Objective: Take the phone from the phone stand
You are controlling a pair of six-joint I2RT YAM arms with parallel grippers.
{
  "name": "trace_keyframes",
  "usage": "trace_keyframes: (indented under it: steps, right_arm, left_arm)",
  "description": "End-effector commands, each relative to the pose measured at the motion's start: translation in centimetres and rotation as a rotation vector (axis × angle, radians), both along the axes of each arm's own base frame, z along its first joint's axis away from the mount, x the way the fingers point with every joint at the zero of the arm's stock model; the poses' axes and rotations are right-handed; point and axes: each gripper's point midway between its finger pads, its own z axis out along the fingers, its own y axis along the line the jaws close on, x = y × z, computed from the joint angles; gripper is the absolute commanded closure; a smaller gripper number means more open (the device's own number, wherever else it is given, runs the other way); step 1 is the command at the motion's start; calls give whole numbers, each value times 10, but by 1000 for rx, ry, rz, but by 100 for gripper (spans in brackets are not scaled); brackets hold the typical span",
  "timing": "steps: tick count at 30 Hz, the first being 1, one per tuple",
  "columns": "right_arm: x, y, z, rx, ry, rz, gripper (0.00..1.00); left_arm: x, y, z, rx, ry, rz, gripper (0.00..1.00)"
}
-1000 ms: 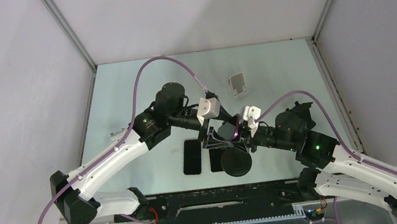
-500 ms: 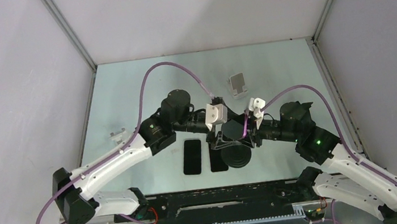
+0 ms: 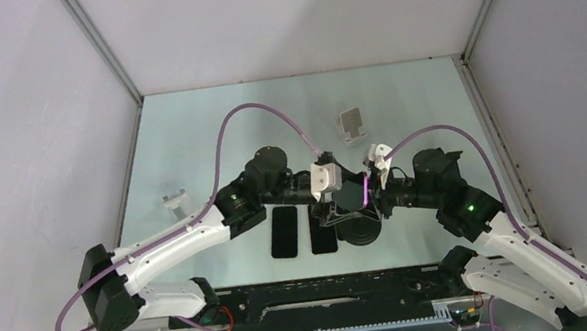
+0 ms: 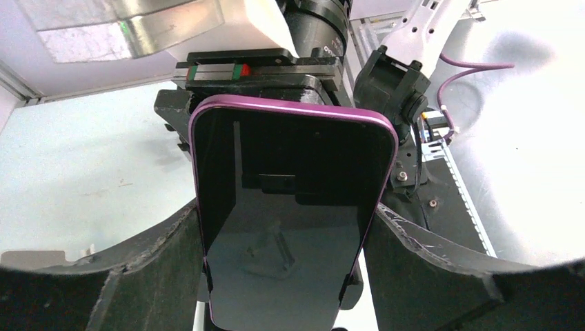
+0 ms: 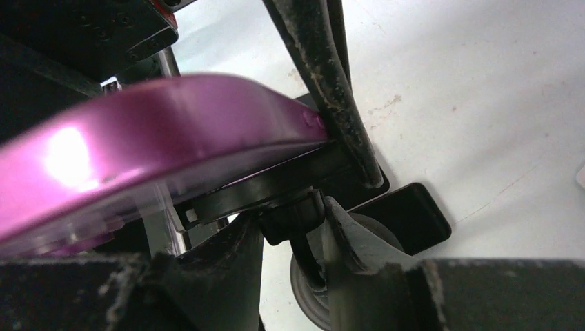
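Observation:
The phone (image 4: 290, 179), with a dark screen and a purple rim, sits tilted in the black phone stand (image 3: 359, 232), which has a round base near the table's front middle. My left gripper (image 4: 286, 221) is shut on the phone, one finger on each long side, just above the stand's side clips. The phone's purple edge also shows in the right wrist view (image 5: 152, 131). My right gripper (image 5: 290, 234) is shut on the stand's black neck (image 5: 293, 210), under the phone and above the round base (image 5: 310, 296). In the top view both grippers meet at the phone (image 3: 350, 196).
Two dark phones lie flat on the table left of the stand (image 3: 284, 232) (image 3: 323, 236). A small white stand (image 3: 351, 125) is at the back middle. A small white object (image 3: 174, 201) lies near the left wall. Grey walls enclose the table.
Both grippers have moved slightly to the right together. The left wrist has moved right and toward the front. The stand has shifted slightly to the right.

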Motion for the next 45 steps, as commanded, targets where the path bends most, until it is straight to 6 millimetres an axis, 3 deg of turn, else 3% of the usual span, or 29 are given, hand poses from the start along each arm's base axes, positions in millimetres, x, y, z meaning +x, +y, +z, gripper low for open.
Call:
trace_keyframes:
  steps: [1,15,23,30,45]
  right_arm:
    - [78,-30,106,225,-332,-375,100]
    - [79,-44,92,207,-287,-465,100]
    - [69,-49,83,210,-267,-509,100]
    - [73,-59,75,181,-249,-602,100]
    - [70,-57,77,195,-241,-631,100]
  left_arm:
    - [-146,32,-40,223,362,-500,100]
    - [-161,24,-51,208,414,-441,100]
    - [-145,13,-54,177,415,-317,100]
    - [-134,8,-53,173,399,-251,100]
    - [-114,8,-52,161,357,-120,100]
